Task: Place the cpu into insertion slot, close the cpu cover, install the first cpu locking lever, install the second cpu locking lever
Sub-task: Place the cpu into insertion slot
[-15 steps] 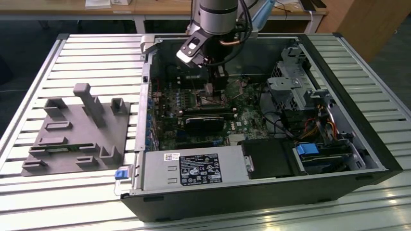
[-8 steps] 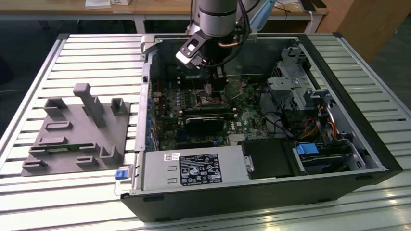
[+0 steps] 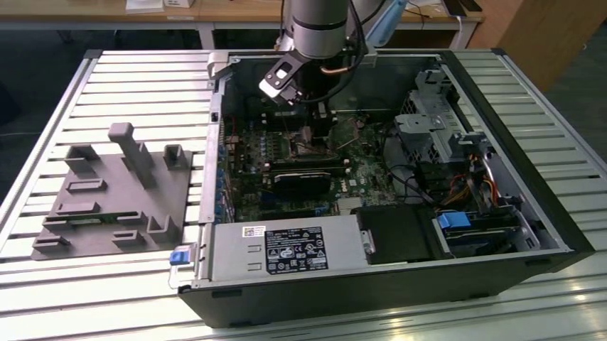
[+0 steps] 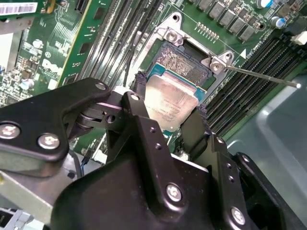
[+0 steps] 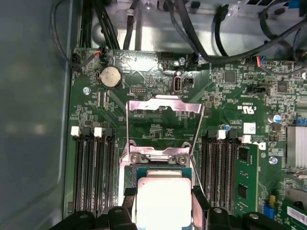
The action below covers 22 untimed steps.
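1. Exterior view: the arm reaches into the open case (image 3: 379,295); the gripper (image 3: 308,114) is low over the board (image 3: 249,160).
2. Second wrist view: the cpu (image 4: 170,103) is clamped at opposite edges between the fingers (image 4: 139,88), over the slot (image 4: 184,60). Pins lie bare beyond its far edge; seating cannot be told.
3. First wrist view: the cover (image 5: 163,103) is swung open, with levers (image 5: 126,129) along its sides. Memory slots (image 5: 93,172) flank the socket closely.

Slatted metal table (image 3: 142,78), wooden desk (image 3: 246,11) behind
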{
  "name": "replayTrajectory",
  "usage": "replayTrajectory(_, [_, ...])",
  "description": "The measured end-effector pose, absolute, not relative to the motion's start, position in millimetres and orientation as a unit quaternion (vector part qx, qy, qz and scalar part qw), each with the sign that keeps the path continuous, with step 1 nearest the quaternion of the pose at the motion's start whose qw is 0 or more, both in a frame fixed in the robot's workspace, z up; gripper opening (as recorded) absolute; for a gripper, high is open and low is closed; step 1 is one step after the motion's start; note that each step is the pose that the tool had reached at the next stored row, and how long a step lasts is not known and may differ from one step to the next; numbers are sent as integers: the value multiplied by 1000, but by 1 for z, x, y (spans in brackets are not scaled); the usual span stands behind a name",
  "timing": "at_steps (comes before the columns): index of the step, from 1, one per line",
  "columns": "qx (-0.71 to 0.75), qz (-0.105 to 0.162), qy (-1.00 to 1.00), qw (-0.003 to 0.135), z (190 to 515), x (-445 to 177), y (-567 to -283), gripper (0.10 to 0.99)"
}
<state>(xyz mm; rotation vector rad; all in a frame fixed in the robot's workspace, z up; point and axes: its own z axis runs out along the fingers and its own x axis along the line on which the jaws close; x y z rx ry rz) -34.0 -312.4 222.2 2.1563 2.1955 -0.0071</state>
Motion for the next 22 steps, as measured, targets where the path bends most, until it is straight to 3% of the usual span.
replayTrajectory(22, [699,-2,715,32,201,-40,-312,541])
